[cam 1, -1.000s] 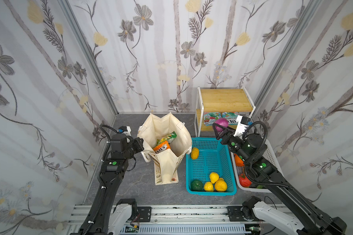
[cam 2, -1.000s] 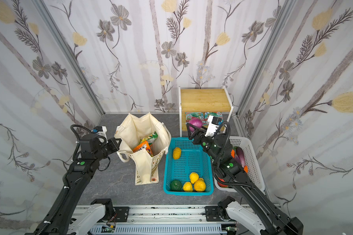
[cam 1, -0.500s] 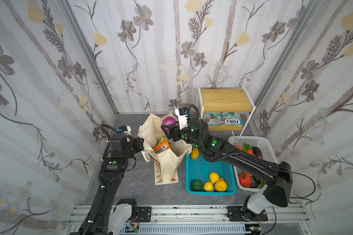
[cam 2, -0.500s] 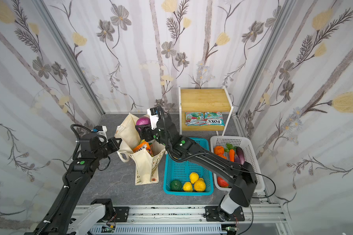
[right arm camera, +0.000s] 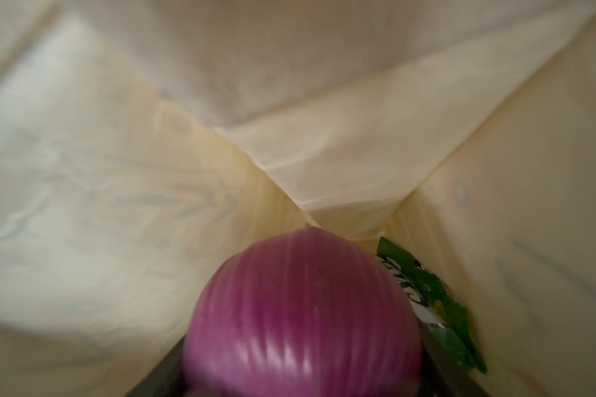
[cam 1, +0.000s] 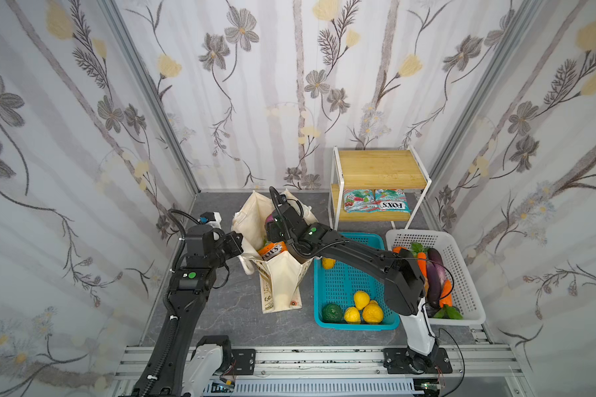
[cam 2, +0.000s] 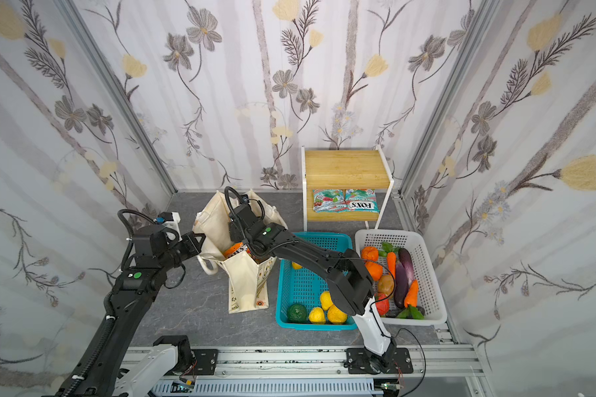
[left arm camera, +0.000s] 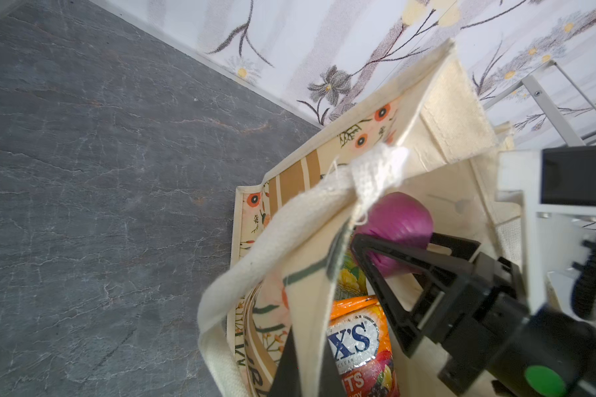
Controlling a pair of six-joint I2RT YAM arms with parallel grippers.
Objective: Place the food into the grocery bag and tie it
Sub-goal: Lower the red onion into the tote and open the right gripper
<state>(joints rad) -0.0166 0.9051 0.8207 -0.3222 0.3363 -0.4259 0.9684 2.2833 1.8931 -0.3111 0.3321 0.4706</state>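
Right wrist view: glossy ribbed purple onion (right arm camera: 300, 292) in right gripper (right arm camera: 301, 343); left gripper (left arm camera: 305, 374) tight on bag (left arm camera: 310, 213).

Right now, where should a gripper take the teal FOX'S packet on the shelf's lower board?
Pinch the front edge of the FOX'S packet, coming in level through the open front of the shelf. It lies flat on the lower board, leaving no height to straddle, and the wooden top seems to overhang it, so a drop from above looks blocked.
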